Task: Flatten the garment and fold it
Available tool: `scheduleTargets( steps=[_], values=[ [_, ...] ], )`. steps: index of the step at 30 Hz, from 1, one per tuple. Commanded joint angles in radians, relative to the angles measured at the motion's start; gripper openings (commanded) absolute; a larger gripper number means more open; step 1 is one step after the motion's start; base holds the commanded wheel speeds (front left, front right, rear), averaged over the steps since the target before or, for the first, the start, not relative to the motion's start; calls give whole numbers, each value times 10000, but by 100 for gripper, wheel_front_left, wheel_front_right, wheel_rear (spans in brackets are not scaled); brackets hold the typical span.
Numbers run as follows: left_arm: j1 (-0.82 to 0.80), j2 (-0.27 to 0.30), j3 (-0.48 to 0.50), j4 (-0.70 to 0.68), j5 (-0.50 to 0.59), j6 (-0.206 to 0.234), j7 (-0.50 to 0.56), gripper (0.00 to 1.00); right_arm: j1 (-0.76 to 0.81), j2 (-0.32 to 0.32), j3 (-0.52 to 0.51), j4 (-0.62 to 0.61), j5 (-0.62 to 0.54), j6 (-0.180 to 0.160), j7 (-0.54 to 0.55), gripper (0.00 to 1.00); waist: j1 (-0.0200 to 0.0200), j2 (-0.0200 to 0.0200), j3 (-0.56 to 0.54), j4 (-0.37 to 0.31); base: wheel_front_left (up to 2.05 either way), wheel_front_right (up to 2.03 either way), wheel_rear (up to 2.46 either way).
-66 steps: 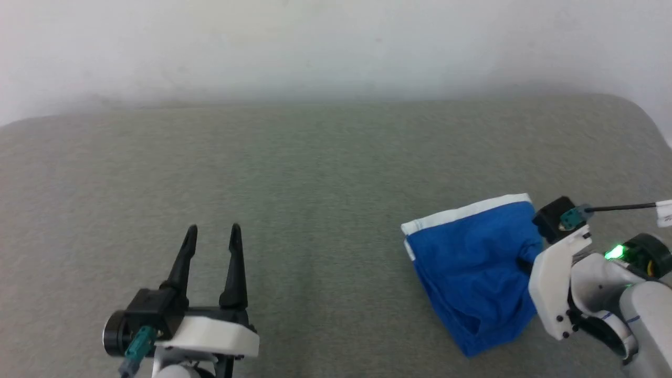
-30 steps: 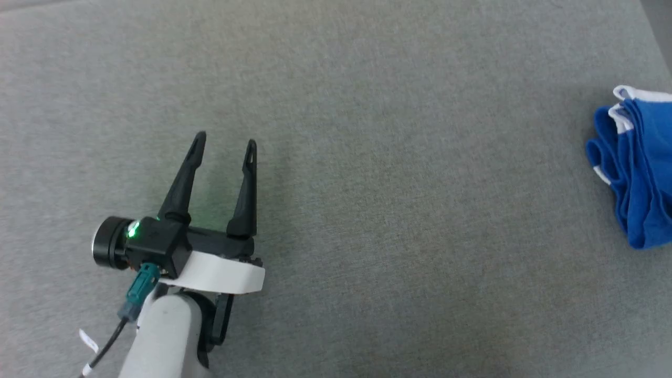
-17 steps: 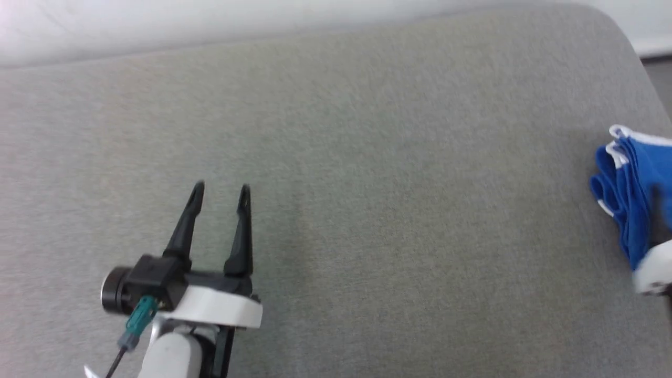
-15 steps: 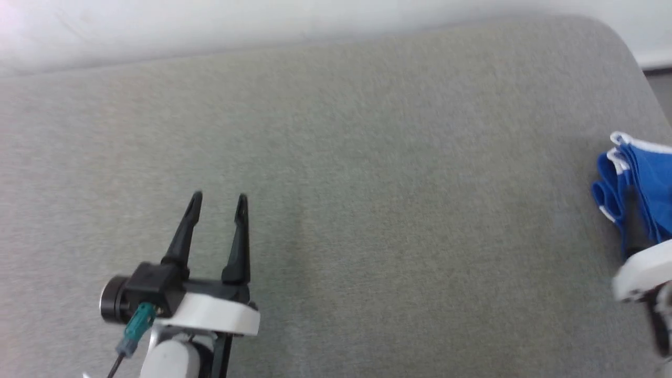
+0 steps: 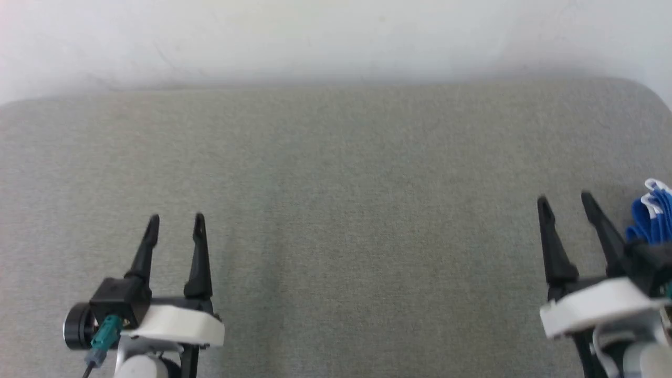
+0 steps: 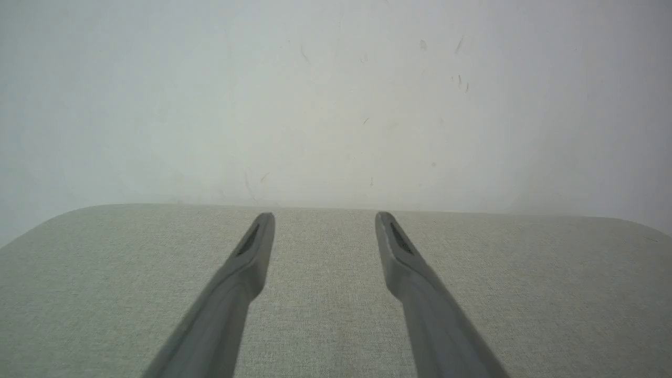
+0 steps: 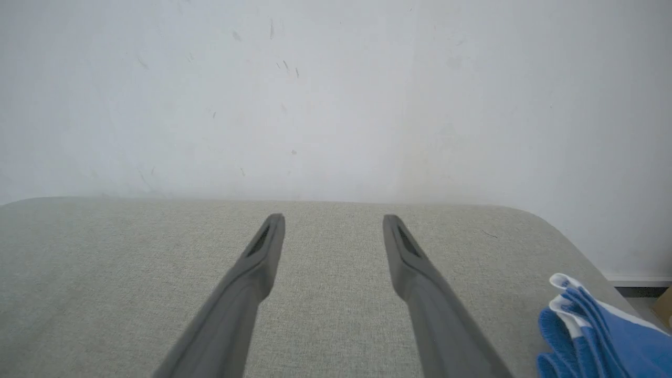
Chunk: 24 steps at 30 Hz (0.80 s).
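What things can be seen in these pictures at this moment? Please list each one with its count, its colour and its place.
bunched royal-blue soft fabric garment with white trim: one, blue and white, at the far right edge of the surface, just right of the right gripper, not held.
grey-green woven fabric surface: one, grey-green, with rounded corners, spread out before the robot.
plain white wall: one, white with faint marks, behind the surface.
left gripper: one, two long dark fingers, open and holding nothing, lower left of the head view.
right gripper: one, two long dark fingers, open and holding nothing, lower right of the head view.
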Motion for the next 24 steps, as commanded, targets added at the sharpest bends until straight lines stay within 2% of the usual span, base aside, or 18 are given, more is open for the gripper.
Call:
scheduleTargets(
  steps=[1, 9, 23, 24],
  values=[
    [293, 59, -16, 66, -76, -14, 71, 100, 546, 66, 2, -305, 85, -9, -74, 100, 0, 0, -381, 264, 0, 0, 0],
    [812, 110, -244, 491, -149, -125, 267, 100, 1768, 181, 35, -963, 23, -9, 96, 100, 0, 0, -778, 215, 0, 0, 0],
    [742, 99, -639, 932, -147, -225, 390, 100, 1871, 189, 163, -1004, 215, -9, 246, 100, 0, 0, -943, 305, 0, 0, 0],
    [750, 77, -629, 902, -145, -188, 365, 0, 1808, 150, 141, -976, 169, 0, 221, 0, 1, 0, -941, 300, 0, 0, 0]
  ],
)
